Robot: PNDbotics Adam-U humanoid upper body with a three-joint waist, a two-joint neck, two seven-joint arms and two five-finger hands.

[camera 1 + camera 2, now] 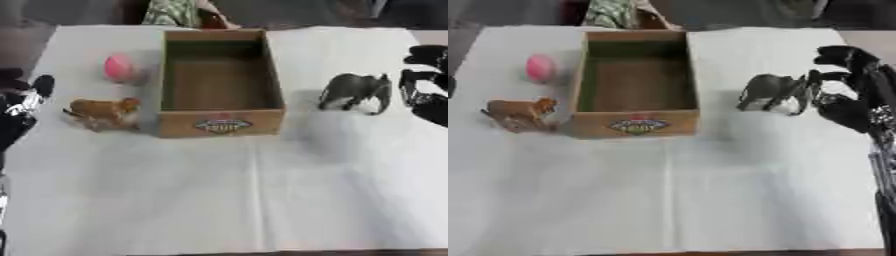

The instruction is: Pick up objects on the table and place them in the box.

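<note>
An open cardboard box (179,122) stands in the middle of the white-covered table, with nothing inside. A grey elephant toy (770,93) stands to its right. My right hand (843,95) is just right of the elephant, fingers spread and relaxed, the nearest ones at the elephant's side; I cannot tell if they touch. Left of the box lie a pink ball (120,68) and, nearer to me, a brown animal toy (105,112). My left hand (24,102) rests open at the left edge, fingers up, apart from the brown toy.
The white cloth (262,200) stretches wide in front of the box, to the table's near edge. Plaid fabric (173,12) shows beyond the far edge, behind the box.
</note>
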